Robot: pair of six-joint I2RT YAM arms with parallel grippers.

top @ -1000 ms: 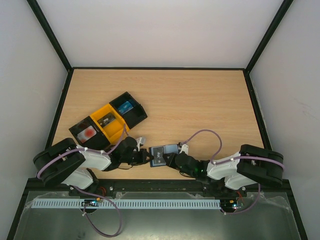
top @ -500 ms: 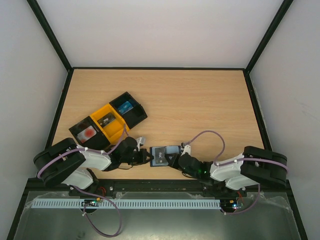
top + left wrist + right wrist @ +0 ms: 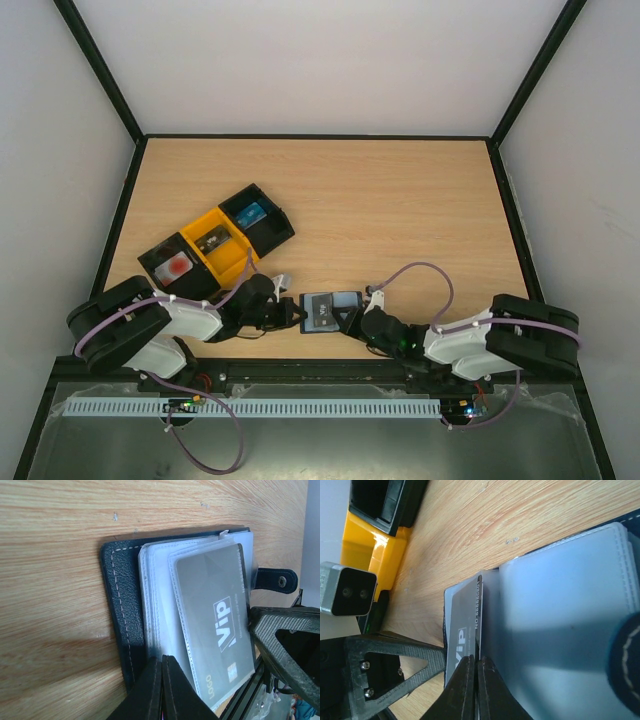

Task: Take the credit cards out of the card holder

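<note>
The card holder [image 3: 328, 312] lies open on the table's near edge between both arms, with a dark cover [image 3: 120, 605] and clear sleeves [image 3: 560, 605]. A grey credit card marked VIP [image 3: 215, 615] sits in a sleeve, part way out at one end. My left gripper [image 3: 162, 657] is shut on the left edge of the sleeves. From the opposite side my right gripper [image 3: 475, 659] is shut on the edge of the grey card [image 3: 460, 615]. Three more credit cards lie in trays: blue [image 3: 251, 212], dark patterned [image 3: 212, 241], white with a red mark [image 3: 176, 265].
A row of box trays, black [image 3: 262, 222], yellow [image 3: 222, 252] and black [image 3: 160, 268], stands slanted at the left, just behind my left arm. Bare wood stretches behind and to the right. Walls close in the table on three sides.
The right gripper has closed on the grey card's edge and that arm has drawn back a little to the right. The left arm has stayed put.
</note>
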